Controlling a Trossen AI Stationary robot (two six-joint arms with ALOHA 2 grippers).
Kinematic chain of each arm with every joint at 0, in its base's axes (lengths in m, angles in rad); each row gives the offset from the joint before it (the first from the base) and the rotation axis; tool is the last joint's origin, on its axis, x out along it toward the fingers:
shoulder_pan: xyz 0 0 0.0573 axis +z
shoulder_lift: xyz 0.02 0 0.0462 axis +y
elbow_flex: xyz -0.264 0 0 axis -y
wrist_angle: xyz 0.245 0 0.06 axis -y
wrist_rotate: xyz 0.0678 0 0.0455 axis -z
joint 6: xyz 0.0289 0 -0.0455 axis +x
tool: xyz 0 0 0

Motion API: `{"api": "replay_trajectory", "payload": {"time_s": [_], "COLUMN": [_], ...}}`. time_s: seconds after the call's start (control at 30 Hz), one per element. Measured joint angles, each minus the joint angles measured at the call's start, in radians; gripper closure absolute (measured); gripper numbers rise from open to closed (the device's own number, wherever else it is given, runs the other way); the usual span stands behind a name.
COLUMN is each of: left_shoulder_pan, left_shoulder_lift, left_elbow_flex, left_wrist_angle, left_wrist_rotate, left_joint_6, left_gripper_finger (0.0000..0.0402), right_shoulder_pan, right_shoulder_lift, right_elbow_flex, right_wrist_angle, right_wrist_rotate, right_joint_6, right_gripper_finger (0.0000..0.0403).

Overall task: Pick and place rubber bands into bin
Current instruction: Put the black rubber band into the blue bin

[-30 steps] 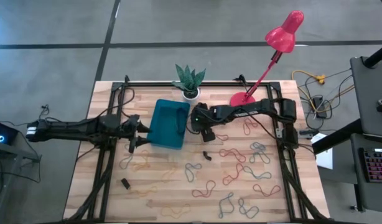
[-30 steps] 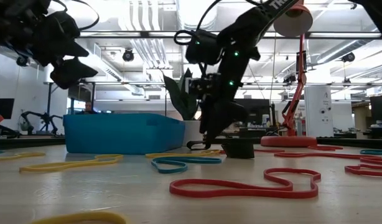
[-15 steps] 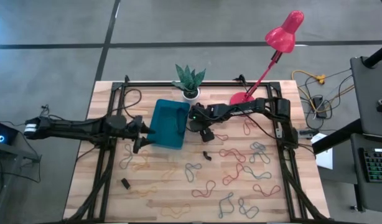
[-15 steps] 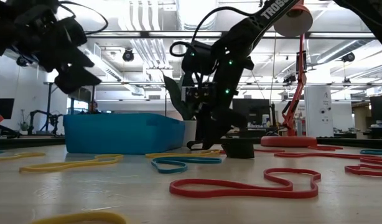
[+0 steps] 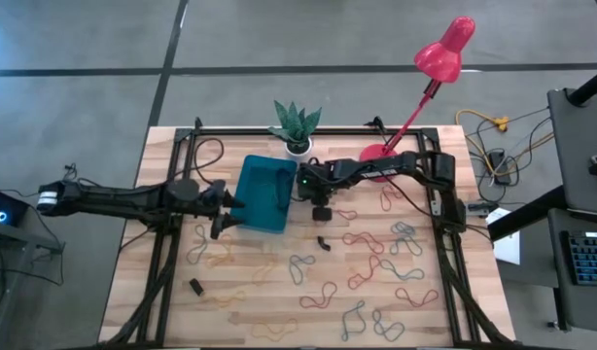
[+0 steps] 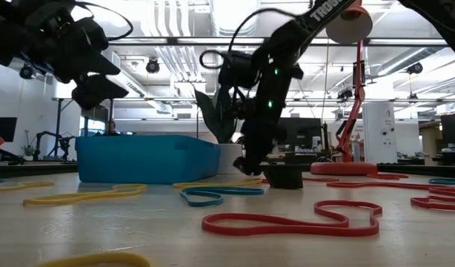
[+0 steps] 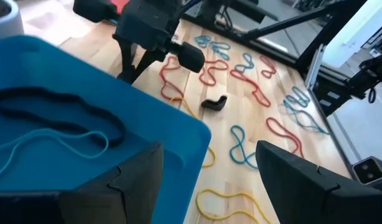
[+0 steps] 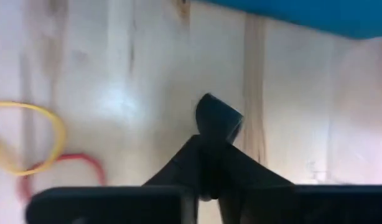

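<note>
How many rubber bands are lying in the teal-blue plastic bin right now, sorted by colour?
Dark brown rubber band: 1
Thin pale blue-grey rubber band: 1
Total: 2, in the part of the shallow teal-blue plastic bin that the left wrist view shows.

A pale wooden surface stands on a grey concrete floor crossed by dark seams. Beside the pink desk lamp sits a potted plant; white ceiling pipes run overhead.
</note>
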Motion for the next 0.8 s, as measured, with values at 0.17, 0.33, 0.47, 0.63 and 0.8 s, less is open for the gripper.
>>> {"api": "replay_trajectory", "payload": {"time_s": [0.17,0.33,0.47,0.63,0.8], "left_shoulder_pan": [0.0,0.0,0.0,0.0,0.0], "left_shoulder_lift": [-0.024,-0.064,-0.096,-0.122,-0.149], "left_elbow_flex": [0.002,0.008,0.012,0.012,0.01], "left_wrist_angle": [0.018,0.018,0.018,0.014,0.007], "left_wrist_rotate": [0.001,0.001,0.001,0.0,-0.002], "left_joint_6": [0.001,0.001,0.008,0.009,0.01], "left_gripper_finger": [0.0162,0.0162,0.0162,0.0162,0.0162], "right_shoulder_pan": [0.027,0.049,0.039,0.01,0.004], "right_shoulder_lift": [-0.067,-0.124,-0.071,0.104,0.247], "right_elbow_flex": [0.098,0.258,0.367,0.538,0.758], "right_wrist_angle": [-0.073,0.038,0.219,0.194,-0.064], "right_wrist_rotate": [-0.052,-0.072,-0.125,-0.142,-0.142], "right_joint_6": [0.127,0.235,0.312,0.432,0.425], "right_gripper_finger": [0.0393,0.0394,0.0394,0.0364,0.0291]}}
